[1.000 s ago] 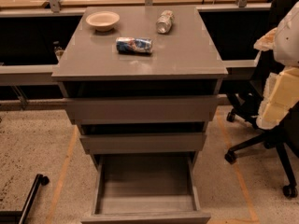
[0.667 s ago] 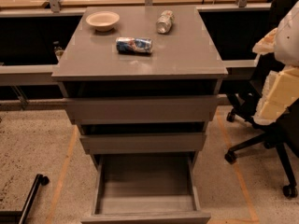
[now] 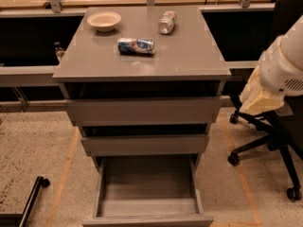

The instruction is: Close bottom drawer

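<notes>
A grey drawer cabinet (image 3: 142, 56) stands in the middle of the camera view. Its bottom drawer (image 3: 147, 217) is pulled far out toward me and its inside shows bare. The middle drawer (image 3: 144, 144) and the top drawer (image 3: 142, 110) stick out a little. My gripper is in view. Its cream fingers and the white housing of my arm (image 3: 277, 72) show at the right edge, level with the cabinet top and to the right of it.
On the cabinet top lie a cream bowl (image 3: 104, 21), a crushed blue can (image 3: 136, 46) and a silvery can (image 3: 167, 21) on its side. A black office chair (image 3: 274, 145) stands at the right. A black wheeled leg (image 3: 28, 202) lies at the lower left.
My arm housing at the right has shifted slightly to the left. The drawers and the things on top have not moved.
</notes>
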`<control>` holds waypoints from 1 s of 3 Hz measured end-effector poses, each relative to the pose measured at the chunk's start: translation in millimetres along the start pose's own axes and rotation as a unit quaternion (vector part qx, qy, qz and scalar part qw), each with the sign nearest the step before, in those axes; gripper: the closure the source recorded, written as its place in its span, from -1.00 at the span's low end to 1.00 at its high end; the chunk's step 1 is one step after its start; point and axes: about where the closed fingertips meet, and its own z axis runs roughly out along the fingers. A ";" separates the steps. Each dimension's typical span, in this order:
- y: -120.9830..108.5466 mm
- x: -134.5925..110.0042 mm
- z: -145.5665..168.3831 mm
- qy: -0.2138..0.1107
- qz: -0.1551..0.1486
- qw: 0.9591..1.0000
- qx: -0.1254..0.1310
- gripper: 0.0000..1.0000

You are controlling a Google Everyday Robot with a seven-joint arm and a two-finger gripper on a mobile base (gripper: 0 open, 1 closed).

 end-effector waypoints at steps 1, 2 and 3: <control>-1.3 17.9 43.1 0.007 0.029 1.000 -0.004 0.83; -0.3 10.7 44.5 0.022 0.002 1.000 -0.003 1.00; 17.1 4.0 81.5 0.020 -0.007 0.999 -0.026 1.00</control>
